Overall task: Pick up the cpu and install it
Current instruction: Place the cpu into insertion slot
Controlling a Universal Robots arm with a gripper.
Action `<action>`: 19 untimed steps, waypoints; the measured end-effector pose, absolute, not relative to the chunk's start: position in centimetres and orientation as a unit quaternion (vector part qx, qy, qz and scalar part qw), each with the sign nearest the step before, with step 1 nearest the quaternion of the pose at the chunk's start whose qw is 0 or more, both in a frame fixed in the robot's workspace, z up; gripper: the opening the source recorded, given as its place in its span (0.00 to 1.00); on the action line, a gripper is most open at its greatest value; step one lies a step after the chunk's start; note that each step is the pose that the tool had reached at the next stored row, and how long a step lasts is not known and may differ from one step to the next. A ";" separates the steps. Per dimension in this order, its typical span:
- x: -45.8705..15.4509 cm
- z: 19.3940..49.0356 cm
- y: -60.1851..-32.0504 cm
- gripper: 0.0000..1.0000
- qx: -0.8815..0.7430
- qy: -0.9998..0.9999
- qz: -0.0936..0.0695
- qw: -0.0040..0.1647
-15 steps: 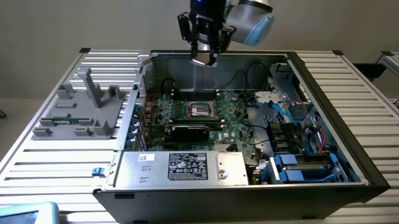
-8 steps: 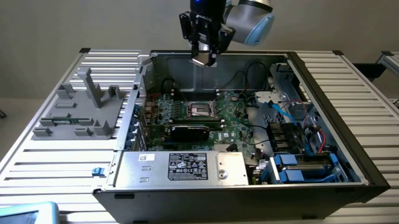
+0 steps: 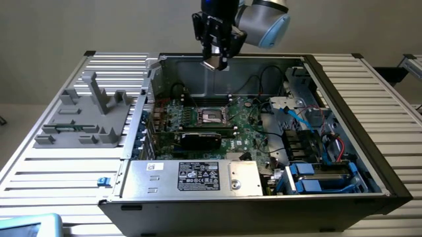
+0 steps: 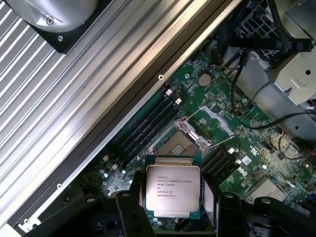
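Note:
The cpu (image 4: 172, 190), a small square chip with a silvery top and printed text, sits between my gripper's (image 4: 173, 200) black fingers (image 4: 129, 210), which are shut on its two sides. In the exterior view my gripper (image 3: 215, 60) hangs high over the back wall of the open computer case, with the cpu (image 3: 213, 64) at its tip. Below it lies the green motherboard (image 3: 247, 126) with the open socket (image 3: 212, 115) in its metal frame; the wrist view has the socket (image 4: 185, 143) just beyond the held chip.
A grey plastic tray with upright posts (image 3: 89, 116) stands on the slatted table on the exterior view's left. Inside the case (image 3: 389, 173) are black cables (image 3: 264, 79), a power supply (image 3: 191, 177), and blue drive bays (image 3: 316, 177). Memory slots (image 4: 148, 123) flank the socket.

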State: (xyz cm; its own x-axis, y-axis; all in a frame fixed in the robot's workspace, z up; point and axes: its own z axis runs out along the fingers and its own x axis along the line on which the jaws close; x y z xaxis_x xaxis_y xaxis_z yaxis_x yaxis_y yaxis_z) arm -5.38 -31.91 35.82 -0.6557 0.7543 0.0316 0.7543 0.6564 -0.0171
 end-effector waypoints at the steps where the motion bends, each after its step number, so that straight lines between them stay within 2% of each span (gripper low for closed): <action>1: -5.4 35.8 -31.9 0.56 -0.422 -0.906 0.001 0.018; 19: -5.4 35.8 -31.9 0.56 -0.513 -0.858 -0.001 0.018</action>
